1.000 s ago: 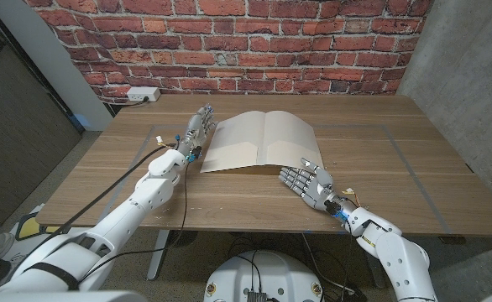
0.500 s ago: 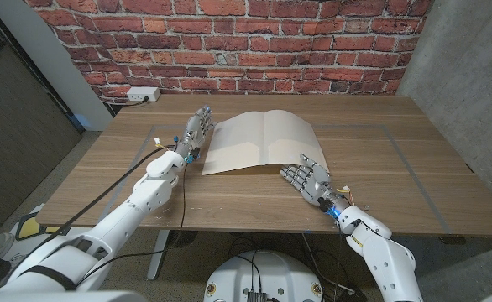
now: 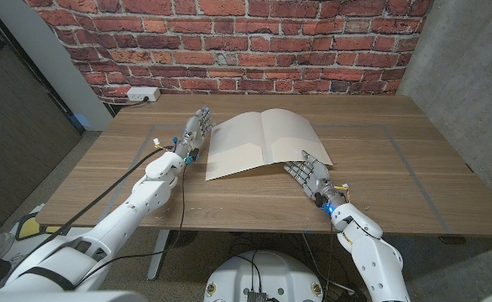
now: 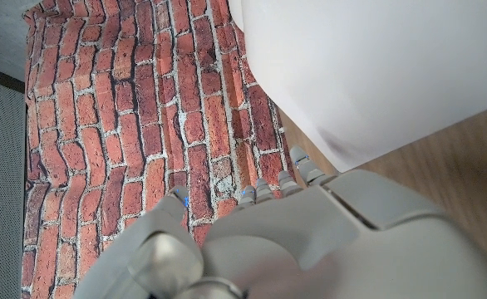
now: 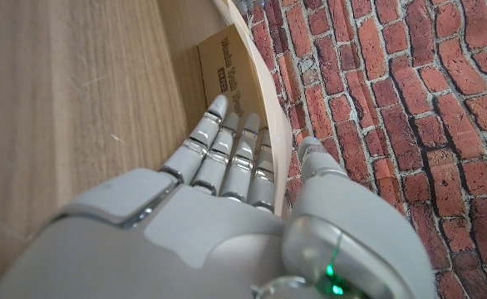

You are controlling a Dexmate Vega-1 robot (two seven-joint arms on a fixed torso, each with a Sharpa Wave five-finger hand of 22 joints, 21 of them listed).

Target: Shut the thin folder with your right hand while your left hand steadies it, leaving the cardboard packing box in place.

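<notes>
Between the two robot hands in the head view lies the thin folder (image 3: 263,143), open on the wooden table (image 3: 103,168), its pages slightly raised. The left robot hand (image 3: 196,130) stands beside the folder's left edge with fingers stretched out along it, holding nothing; whether it touches the edge I cannot tell. The right robot hand (image 3: 311,174) sits at the folder's near right corner, fingers extended, their tips at or just under the lifted cover edge. A brick wall (image 3: 229,42) stands beyond both hands.

Seen from the left wrist, the left robot hand (image 4: 293,232) has straight fingers, the folder's pale cover (image 4: 376,75) just ahead of them.

Seen from the right wrist, the right robot hand (image 5: 218,166) has its fingers extended together along the folder's curved cover (image 5: 268,108), with nothing gripped; a cardboard piece with print (image 5: 227,62) lies beyond the fingertips
</notes>
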